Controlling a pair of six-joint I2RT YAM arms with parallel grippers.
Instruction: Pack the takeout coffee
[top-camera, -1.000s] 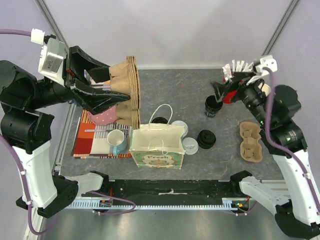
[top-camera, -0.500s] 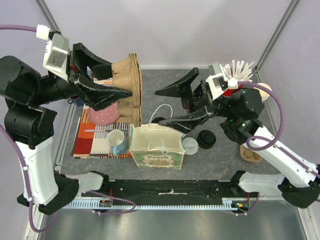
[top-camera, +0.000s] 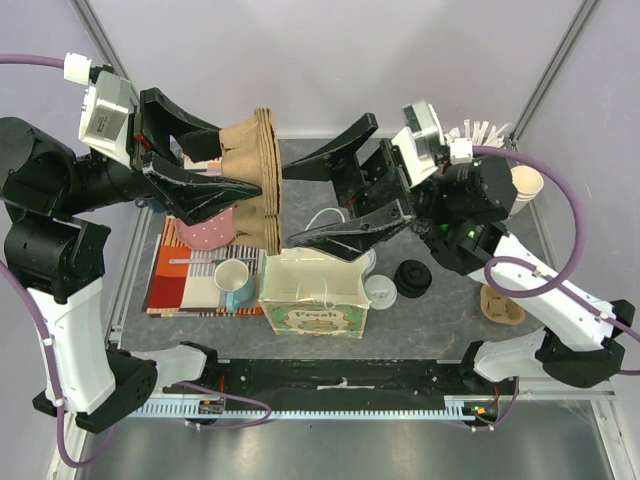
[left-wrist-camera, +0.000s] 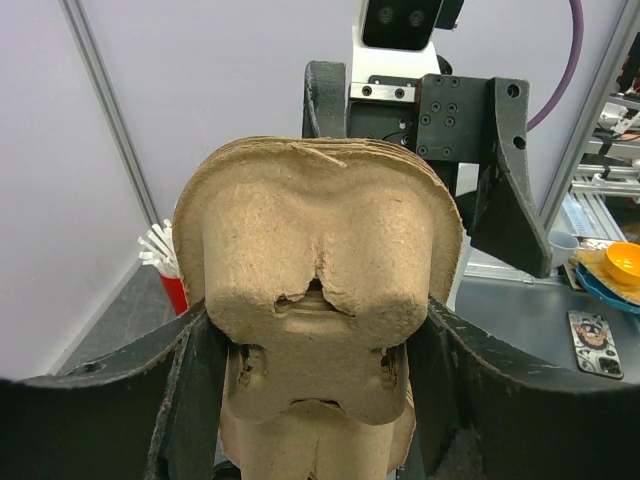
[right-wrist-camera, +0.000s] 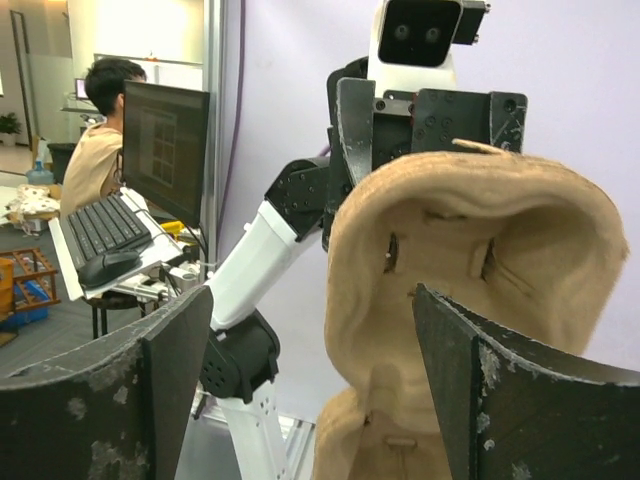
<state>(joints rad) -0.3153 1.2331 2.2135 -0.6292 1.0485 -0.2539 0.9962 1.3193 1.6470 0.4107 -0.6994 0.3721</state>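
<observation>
I see a stack of cardboard cup trays (top-camera: 255, 180) on edge above the left of the desk (top-camera: 445, 322). Under it lies a striped cloth (top-camera: 180, 285) with a mug (top-camera: 232, 278) on its right edge. A printed paper bag (top-camera: 313, 295) stands open mid-desk, with a loose black lid (top-camera: 412, 278) to its right.

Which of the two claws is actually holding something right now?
The left gripper: it is clamped on a stack of brown cardboard cup carriers, held on edge above the table. The right gripper is wide open and empty, facing that stack.

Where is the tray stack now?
Top view, left of centre: the left gripper holds the tray stack in the air, beyond the bag.
</observation>
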